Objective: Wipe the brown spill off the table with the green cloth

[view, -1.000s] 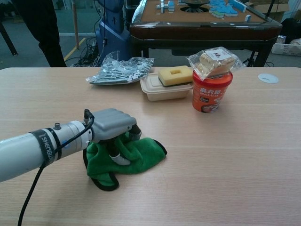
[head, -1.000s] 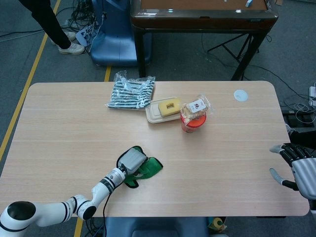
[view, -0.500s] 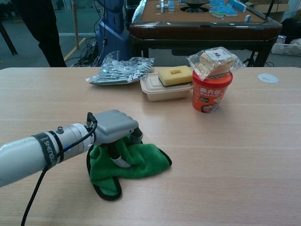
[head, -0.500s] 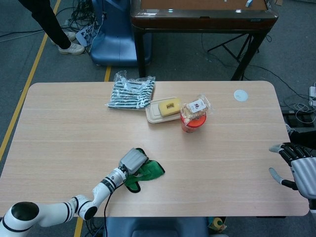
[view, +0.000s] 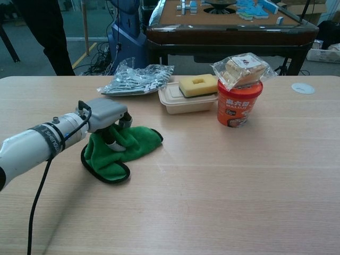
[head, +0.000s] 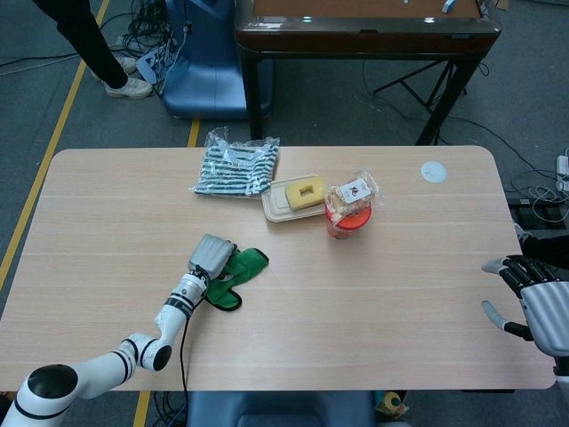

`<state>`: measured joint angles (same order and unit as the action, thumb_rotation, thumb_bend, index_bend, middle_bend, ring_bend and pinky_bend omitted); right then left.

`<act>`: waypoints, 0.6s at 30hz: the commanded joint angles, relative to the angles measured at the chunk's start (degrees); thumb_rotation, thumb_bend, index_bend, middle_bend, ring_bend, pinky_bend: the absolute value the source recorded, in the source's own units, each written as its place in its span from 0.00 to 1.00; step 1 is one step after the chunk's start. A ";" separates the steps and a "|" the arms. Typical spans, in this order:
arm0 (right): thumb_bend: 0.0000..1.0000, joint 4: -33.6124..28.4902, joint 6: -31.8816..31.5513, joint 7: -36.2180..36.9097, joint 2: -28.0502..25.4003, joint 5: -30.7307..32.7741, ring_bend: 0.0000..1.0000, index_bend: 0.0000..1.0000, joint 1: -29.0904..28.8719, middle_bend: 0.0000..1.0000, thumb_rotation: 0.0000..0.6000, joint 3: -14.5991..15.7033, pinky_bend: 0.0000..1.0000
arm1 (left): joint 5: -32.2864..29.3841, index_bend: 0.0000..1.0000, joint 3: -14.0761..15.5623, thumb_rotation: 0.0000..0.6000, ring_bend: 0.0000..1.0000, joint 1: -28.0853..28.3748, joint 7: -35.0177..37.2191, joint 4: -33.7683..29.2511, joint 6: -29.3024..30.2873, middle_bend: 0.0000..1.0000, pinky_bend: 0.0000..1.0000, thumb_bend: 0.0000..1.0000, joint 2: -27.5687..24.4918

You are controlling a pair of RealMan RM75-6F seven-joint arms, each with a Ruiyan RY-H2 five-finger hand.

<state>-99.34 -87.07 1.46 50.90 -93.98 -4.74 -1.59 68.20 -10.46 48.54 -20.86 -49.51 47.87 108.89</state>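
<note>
**Cloth dragged up the table**

Since the earlier frame, the left hand point(view: 106, 115) has pulled the green cloth point(view: 119, 147) toward the far-left — away from the front edge. It presses down on the crumpled cloth, fingers curled into it. The right hand point(head: 536, 298) hovers off the table's point(head: 400, 294) right edge — released, fingers spread.

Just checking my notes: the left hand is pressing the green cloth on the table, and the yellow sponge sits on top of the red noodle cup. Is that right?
Not quite. The left hand does press the green cloth, but the yellow sponge lies on the beige lidded container; the chest view shows a clear snack packet on the red noodle cup.
</note>
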 commanded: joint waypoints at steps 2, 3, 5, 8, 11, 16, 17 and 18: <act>0.38 -0.19 -0.09 -0.16 -0.08 -0.13 0.22 0.32 0.04 0.32 1.00 0.02 0.25 | -2.38 0.53 -2.05 1.00 0.56 0.08 -0.23 3.92 -0.31 0.55 0.89 0.17 0.06; 0.38 -0.23 -0.13 -0.18 -0.09 -0.19 0.22 0.32 0.06 0.32 1.00 0.04 0.25 | -2.49 0.53 -2.31 1.00 0.56 -0.01 -0.15 4.20 0.03 0.55 0.89 0.17 -0.23; 0.38 -0.30 -0.23 -0.23 -0.08 -0.36 0.22 0.32 0.07 0.32 1.00 0.05 0.25 | -2.58 0.53 -2.93 1.00 0.56 -0.40 0.39 3.98 1.15 0.55 0.89 0.17 -1.32; 0.38 -0.27 -0.38 -0.18 -0.01 -0.63 0.22 0.32 0.07 0.32 1.00 0.07 0.25 | -2.46 0.53 -3.61 1.00 0.56 -1.49 1.60 0.90 3.01 0.55 0.89 0.17 -4.12; 0.38 -0.11 -0.27 0.03 0.17 -0.74 0.22 0.32 -0.10 0.32 1.00 0.01 0.25 | -2.32 0.54 -3.73 1.00 0.56 -2.91 1.44 -3.69 4.94 0.55 0.89 0.17 -7.59; 0.38 0.31 0.20 0.50 0.61 -1.22 0.22 0.32 -0.65 0.32 1.00 -0.05 0.25 | -4.75 0.43 -4.04 1.00 0.50 -4.97 -2.03 -11.11 6.28 0.44 0.81 0.17 -12.66; 0.38 0.39 0.30 0.57 0.67 -1.28 0.22 0.32 -0.76 0.32 1.00 -0.07 0.25 | -5.05 0.37 -4.07 1.00 0.44 -5.21 -2.36 -12.04 6.50 0.37 0.77 0.17 -13.28; 0.38 0.45 0.43 0.65 0.73 -1.38 0.22 0.32 -0.87 0.32 1.00 -0.04 0.25 | -5.54 0.28 -4.08 1.00 0.35 -5.55 -2.64 -13.12 6.62 0.28 0.69 0.17 -14.03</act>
<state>-98.92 -86.68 2.09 51.60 -95.34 -5.58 -1.64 63.83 -14.33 44.03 -22.27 -60.59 53.73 96.66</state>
